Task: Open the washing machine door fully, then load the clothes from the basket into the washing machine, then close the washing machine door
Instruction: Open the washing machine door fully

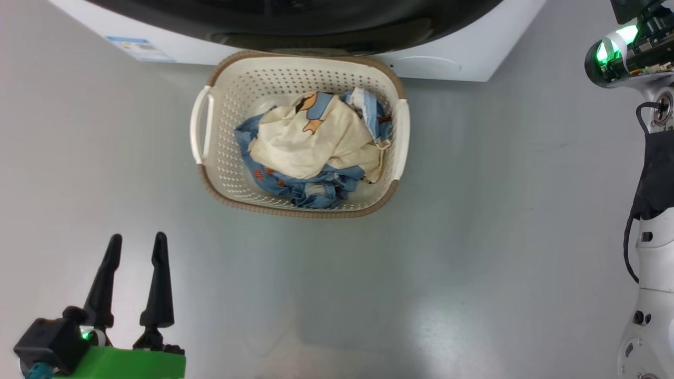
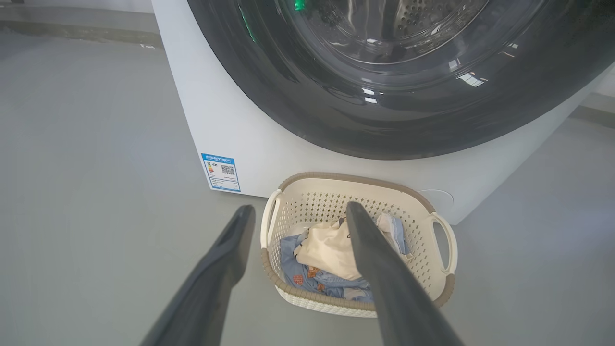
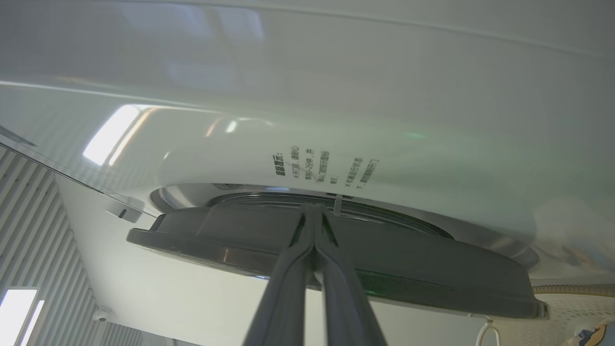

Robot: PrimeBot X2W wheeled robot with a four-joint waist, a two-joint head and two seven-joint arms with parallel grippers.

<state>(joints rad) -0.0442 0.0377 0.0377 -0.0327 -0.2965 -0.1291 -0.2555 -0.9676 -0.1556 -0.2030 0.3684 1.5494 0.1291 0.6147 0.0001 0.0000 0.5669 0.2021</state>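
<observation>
- The right end effector (image 3: 314, 209) has its two long dark fingers pressed together and holds nothing. Its tips sit at the edge of the washing machine door (image 3: 408, 269), at the seam between the rim and the white front of the washing machine (image 3: 336, 96).
- The step in hand looks like opening the door. The tips should hook behind the rim and pull along the door's swing arc, not straight out. The rim is smooth and glossy, so thin closed fingers could slip off.
- Whether the latch has released cannot be told.
- The left end effector (image 1: 138, 237) is spread wide and empty above the grey floor (image 1: 474, 237), well apart from the basket (image 1: 231, 84).
- The door has a wide glossy black rim and bulging clear glass, with perforated steel behind it.
- The basket is oval cream plastic with perforated walls and a brown woven-look rim. It stands on the floor just beside the washer's base, below the door.
- The clothes (image 1: 310, 142) are soft, crumpled cream and blue cloth, all lying in the basket.
</observation>
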